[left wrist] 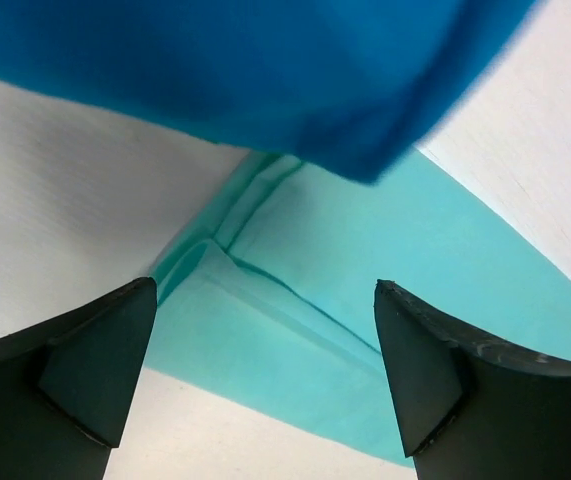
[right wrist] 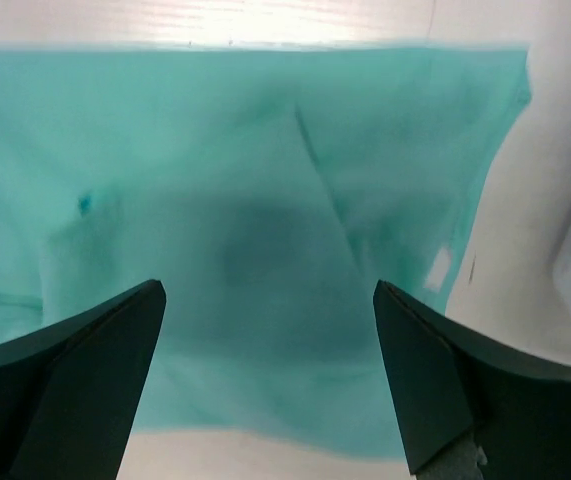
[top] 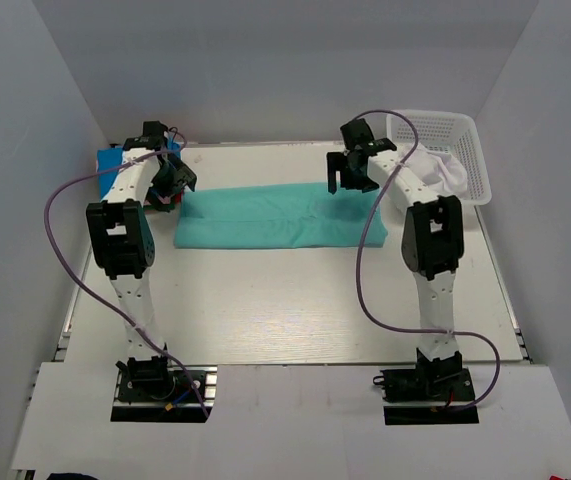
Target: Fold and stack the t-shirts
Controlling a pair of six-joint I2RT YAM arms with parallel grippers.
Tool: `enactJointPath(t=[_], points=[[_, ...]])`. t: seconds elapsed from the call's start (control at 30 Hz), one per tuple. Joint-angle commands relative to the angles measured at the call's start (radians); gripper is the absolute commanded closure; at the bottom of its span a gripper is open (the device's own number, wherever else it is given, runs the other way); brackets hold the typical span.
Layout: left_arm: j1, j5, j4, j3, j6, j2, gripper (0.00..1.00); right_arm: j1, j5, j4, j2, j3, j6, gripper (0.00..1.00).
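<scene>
A teal-green t-shirt (top: 280, 217) lies folded into a long strip across the middle of the table. My left gripper (top: 170, 185) is open and empty just off its left end; the left wrist view shows that end's folded corner (left wrist: 295, 320) between the open fingers. My right gripper (top: 350, 172) is open and empty above the strip's right part, which fills the right wrist view (right wrist: 265, 250). A bright blue t-shirt (top: 115, 160) lies folded at the back left, and hangs large at the top of the left wrist view (left wrist: 265, 70). A white t-shirt (top: 443, 168) lies in the basket.
A white plastic mesh basket (top: 460, 140) stands at the back right corner, beside the right arm. Grey walls close in the table on three sides. A bit of red shows under the blue shirt near the left arm (top: 153, 203).
</scene>
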Motion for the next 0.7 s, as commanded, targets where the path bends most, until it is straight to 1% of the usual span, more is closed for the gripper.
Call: enactJointPath(t=[0.0,0.07,0.1,0.17,0.2,0.27,0.33,0.37,0.47,0.5,0.57,0.6,0.63,0.67], points=[[-0.028,-0.003,0.026,-0.023,0.049,-0.132,0.0,0.012,-0.084,0.097,-0.213,-0.181,0.021,0.1],[-0.037,0.006,0.038,-0.034,0.074,-0.141,0.0,0.012,-0.142,0.107,-0.264,-0.244,0.036,0.1],[-0.052,0.006,0.038,-0.034,0.083,-0.124,0.0,0.012,-0.15,0.105,-0.287,-0.326,0.044,0.1],[-0.08,0.032,0.049,-0.025,0.111,-0.09,0.0,0.014,-0.176,0.125,-0.316,-0.406,0.075,0.1],[-0.09,0.032,0.072,-0.025,0.111,-0.081,0.0,0.014,-0.214,0.142,-0.319,-0.429,0.086,0.1],[-0.109,0.046,0.083,-0.035,0.134,-0.058,0.0,0.009,-0.228,0.166,-0.337,-0.497,0.11,0.1],[-0.123,0.046,0.101,-0.06,0.144,-0.026,0.0,0.011,-0.229,0.188,-0.322,-0.518,0.122,0.1],[-0.132,0.046,0.09,-0.06,0.135,-0.012,0.0,0.005,-0.216,0.186,-0.313,-0.515,0.129,0.1],[-0.132,0.003,0.081,-0.133,0.125,-0.012,0.0,0.003,-0.201,0.165,-0.261,-0.477,0.152,0.1],[-0.141,-0.021,0.081,-0.205,0.115,-0.032,0.0,0.008,-0.192,0.156,-0.24,-0.466,0.18,0.1],[-0.15,-0.054,0.081,-0.277,0.1,-0.084,0.0,0.002,-0.193,0.131,-0.169,-0.396,0.225,0.1],[-0.162,-0.086,0.081,-0.361,0.08,-0.107,0.0,0.002,-0.192,0.127,-0.157,-0.361,0.248,0.1],[-0.163,-0.086,0.072,-0.411,0.071,-0.131,0.0,0.002,-0.195,0.127,-0.141,-0.344,0.26,0.1],[-0.178,-0.086,0.081,-0.516,0.06,-0.188,0.0,0.003,-0.201,0.125,-0.09,-0.292,0.264,0.1]])
